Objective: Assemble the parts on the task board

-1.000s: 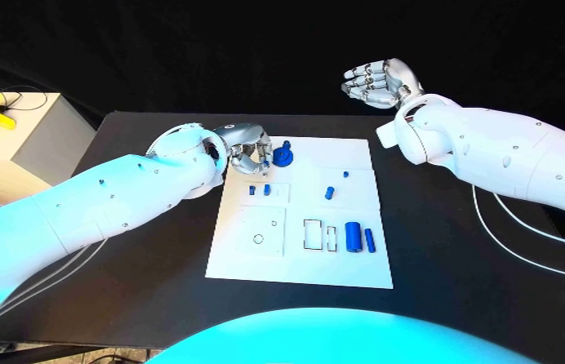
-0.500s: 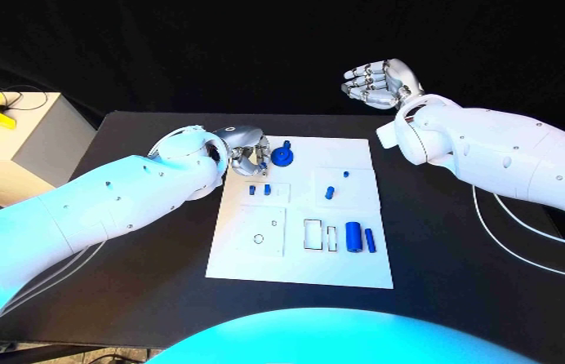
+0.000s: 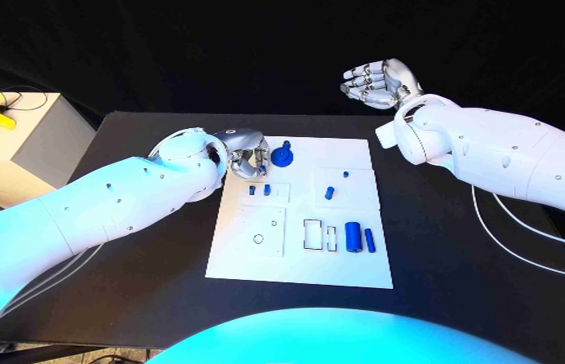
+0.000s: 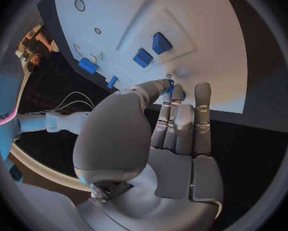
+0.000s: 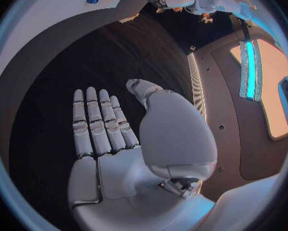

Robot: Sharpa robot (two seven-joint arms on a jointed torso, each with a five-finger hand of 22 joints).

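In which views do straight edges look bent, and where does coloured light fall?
Left wrist view: the task board edge curves strongly, a fisheye effect. Right wrist view: the board's edge bows too. Head view: the board keeps straight edges, while cyan light tints the left arm; the right hand looks plainly lit.

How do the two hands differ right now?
The left hand is low at the task board's far left corner, fingers curled beside the round blue part; whether it grips is unclear. The right hand is raised off the board, fingers apart, holding nothing. Both are silver.
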